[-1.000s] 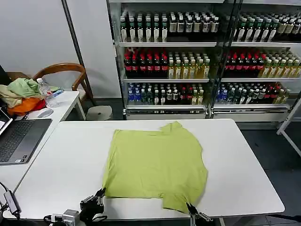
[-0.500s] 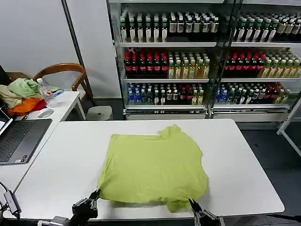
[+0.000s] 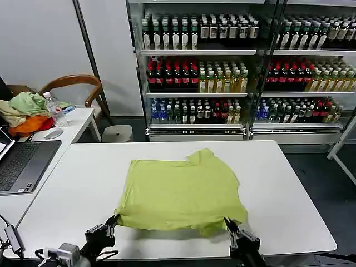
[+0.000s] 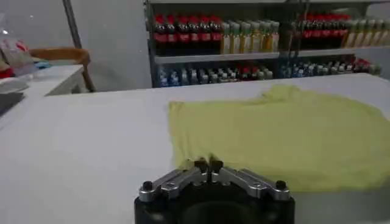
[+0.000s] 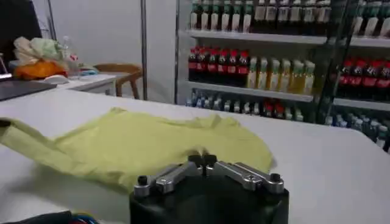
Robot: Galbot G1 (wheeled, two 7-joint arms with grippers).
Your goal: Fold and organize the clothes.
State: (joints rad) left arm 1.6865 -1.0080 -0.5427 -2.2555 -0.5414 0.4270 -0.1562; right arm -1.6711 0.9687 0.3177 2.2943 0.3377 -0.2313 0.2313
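1. I see the lime yellow-green short-sleeved cotton T-shirt [image 3: 181, 194] spread plain side up on the white rectangular table [image 3: 72, 183], roughly in the middle and reaching toward the near edge.
2. My left gripper [image 3: 113, 220] sits at the shirt's near left corner; in the left wrist view [image 4: 207, 165] its fingertips [image 4: 200, 164] meet, pinched on the fabric edge.
3. My right gripper [image 3: 228, 225] is at the near right corner; in the right wrist view [image 5: 203, 160] its fingers are closed together on the sleeve there.
4. The near side edge is raised off the tabletop between the two grippers, and the right wrist view shows the fabric [image 5: 122, 143] sagging from the left corner.
5. The far half, with the far sleeve, lies flat on the table.
6. A heap of pale green, beige and orange garments [image 3: 25, 114] rests on the side desk, beside an open grey laptop [image 3: 22, 164].
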